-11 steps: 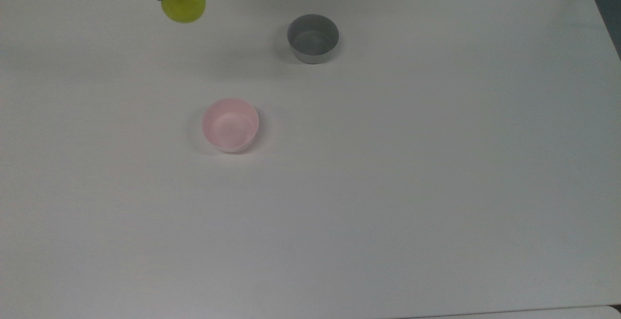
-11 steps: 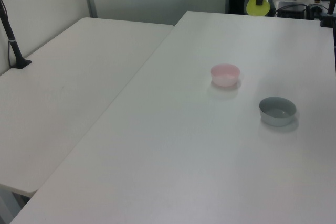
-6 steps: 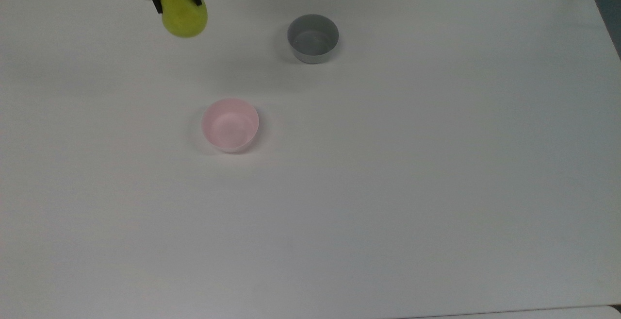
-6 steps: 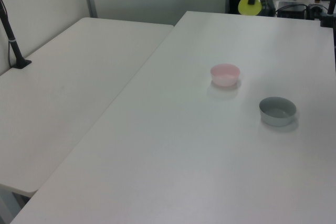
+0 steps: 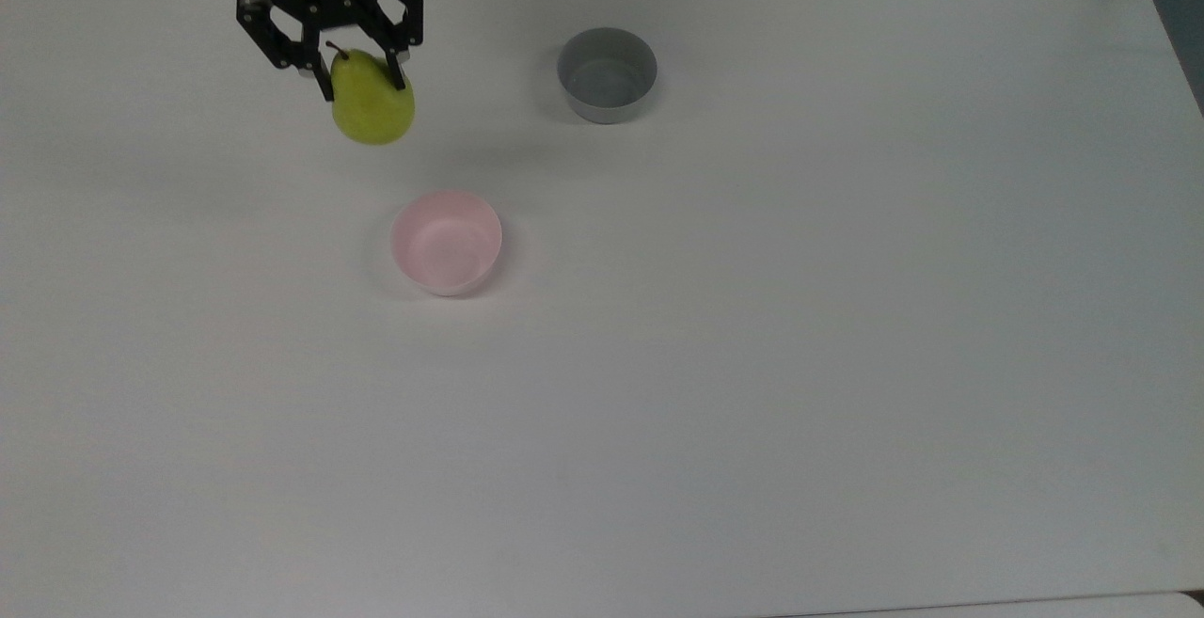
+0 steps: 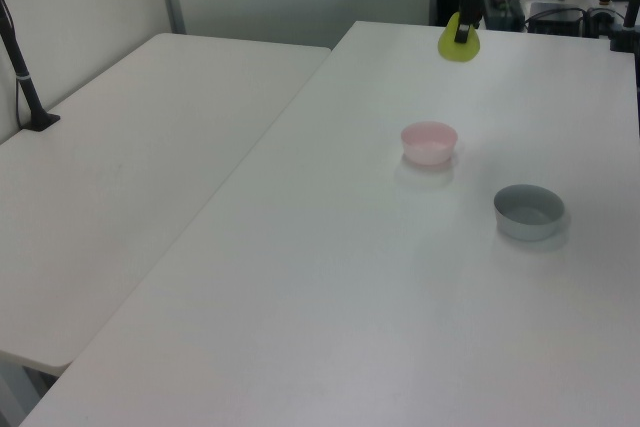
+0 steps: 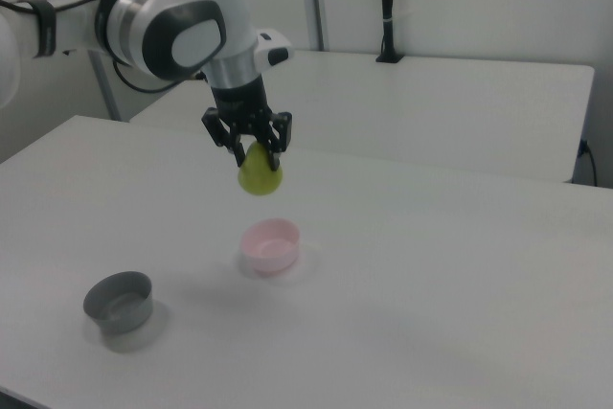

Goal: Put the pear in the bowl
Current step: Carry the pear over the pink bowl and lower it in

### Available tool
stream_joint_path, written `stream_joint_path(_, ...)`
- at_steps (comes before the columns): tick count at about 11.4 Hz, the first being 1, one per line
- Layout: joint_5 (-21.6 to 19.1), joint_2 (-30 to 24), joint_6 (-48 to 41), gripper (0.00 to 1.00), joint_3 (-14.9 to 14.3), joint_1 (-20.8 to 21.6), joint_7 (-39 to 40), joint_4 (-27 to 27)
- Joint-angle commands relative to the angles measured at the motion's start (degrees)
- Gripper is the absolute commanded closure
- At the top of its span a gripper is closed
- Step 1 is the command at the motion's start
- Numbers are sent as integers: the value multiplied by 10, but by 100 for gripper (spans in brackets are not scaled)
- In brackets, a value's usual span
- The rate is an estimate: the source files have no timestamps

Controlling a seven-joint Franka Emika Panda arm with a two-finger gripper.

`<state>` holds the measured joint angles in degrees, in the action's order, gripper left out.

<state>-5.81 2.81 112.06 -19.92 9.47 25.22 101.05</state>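
One pear (image 5: 373,108), two bowls — one pink bowl (image 5: 446,242), one grey bowl (image 5: 607,73) — on one white table (image 5: 752,364); a second table (image 6: 130,167) adjoins, and one robot arm (image 7: 182,31) carries one claw (image 5: 356,82).

Arm (image 7: 182,21): glossy white rounded shells, dark grey oval joint cap, black band near the far joint. Black cable trails alongside. Gripper (image 5: 356,82): black angular body, small pale screws, two slim black fingers (image 5: 396,71).
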Motion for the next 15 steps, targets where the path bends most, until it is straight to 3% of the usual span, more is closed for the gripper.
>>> stream_joint_path(1,0,-4,86,100,-3,11,-6,68)
stream_joint_path(7,0,76,167,100,-2,36,-14,76)
stream_joint_path(15,0,142,200,100,15,41,-33,72)
